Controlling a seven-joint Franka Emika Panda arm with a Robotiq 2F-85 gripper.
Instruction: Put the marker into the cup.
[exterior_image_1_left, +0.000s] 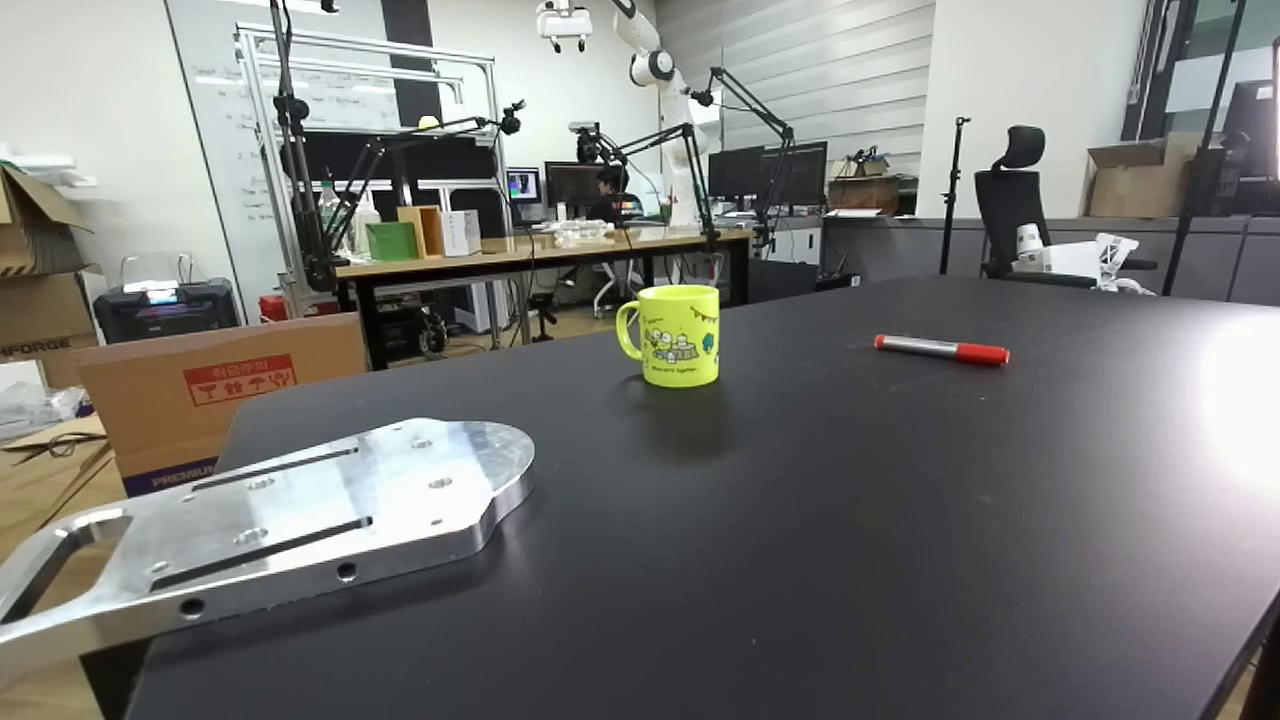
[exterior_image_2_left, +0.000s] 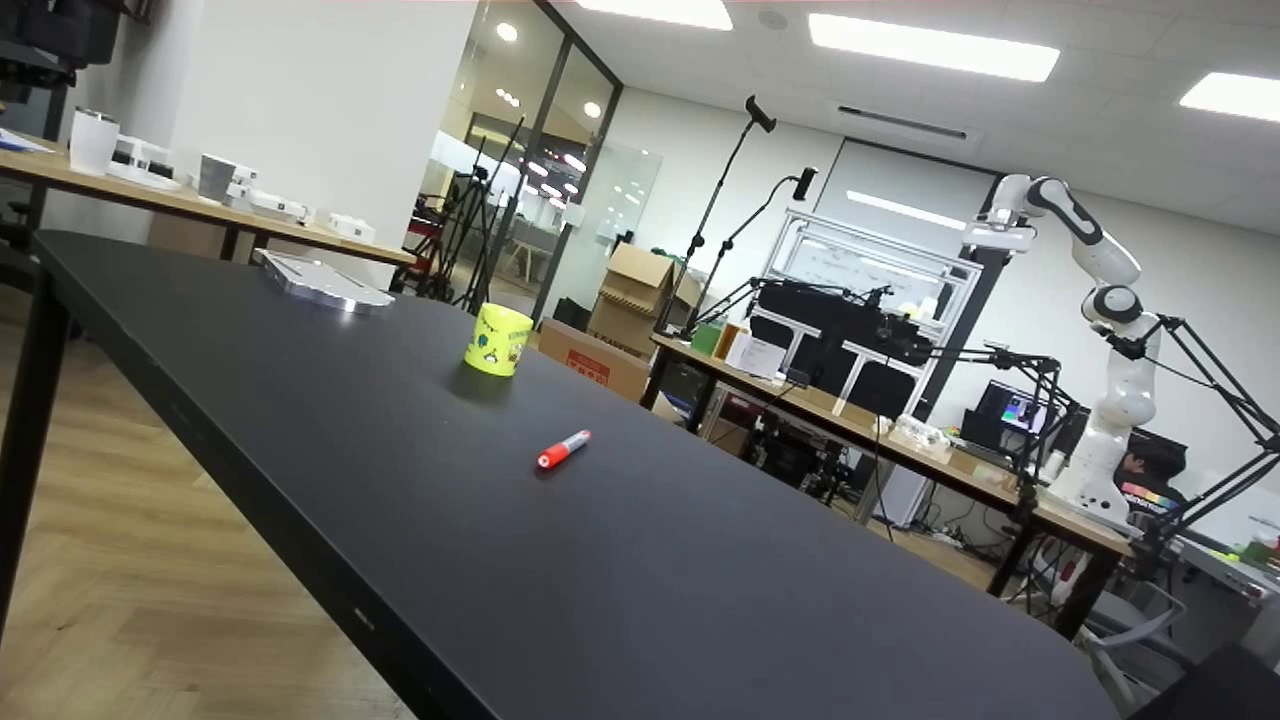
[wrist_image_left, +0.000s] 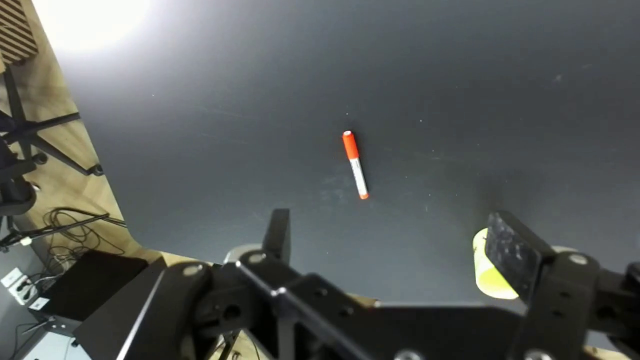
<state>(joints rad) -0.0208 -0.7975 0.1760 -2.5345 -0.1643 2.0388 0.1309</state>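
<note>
In the wrist view alone, the gripper (wrist_image_left: 392, 244), fingers apart, partly hides the mug (wrist_image_left: 487, 274).

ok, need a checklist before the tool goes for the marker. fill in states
1. Tool open: ok, nothing gripped.
2. Marker between the fingers: not ok, it appears beyond them in the wrist view.
3. Cup upright on the table: ok, in both exterior views.
4. Cup free inside: cannot tell, no view shows the whole interior.
5. Metal plate off the marker-to-cup line: ok, it lies past the cup from the marker.
6. Tool height above the table: cannot tell, only the wrist view shows the tool.
</note>
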